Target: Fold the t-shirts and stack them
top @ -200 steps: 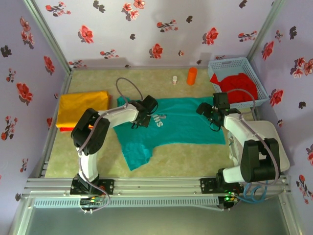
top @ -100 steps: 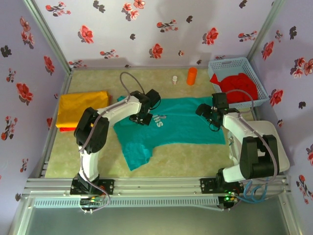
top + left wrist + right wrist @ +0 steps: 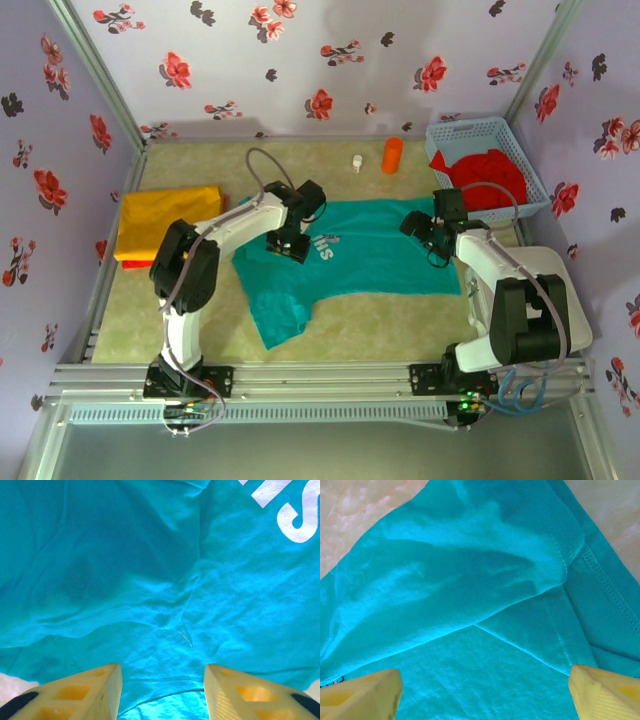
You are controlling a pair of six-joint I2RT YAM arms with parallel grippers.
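Both jaws are open over the teal t-shirt on the counter; each should pinch one hem cleanly.

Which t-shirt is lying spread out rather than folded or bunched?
The teal t-shirt mid-table, with white lettering. The yellow-orange t-shirt lies folded at the left edge; the red t-shirt is bunched in the blue basket.

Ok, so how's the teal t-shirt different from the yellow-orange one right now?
The teal t-shirt lies spread out and wrinkled in the middle of the table; the yellow-orange t-shirt sits folded into a neat rectangle at the left edge. Teal shows white lettering; yellow-orange looks plain. The left gripper and right gripper hover open over the teal one, neither near the yellow-orange one. Both are cloth shirts resting flat.
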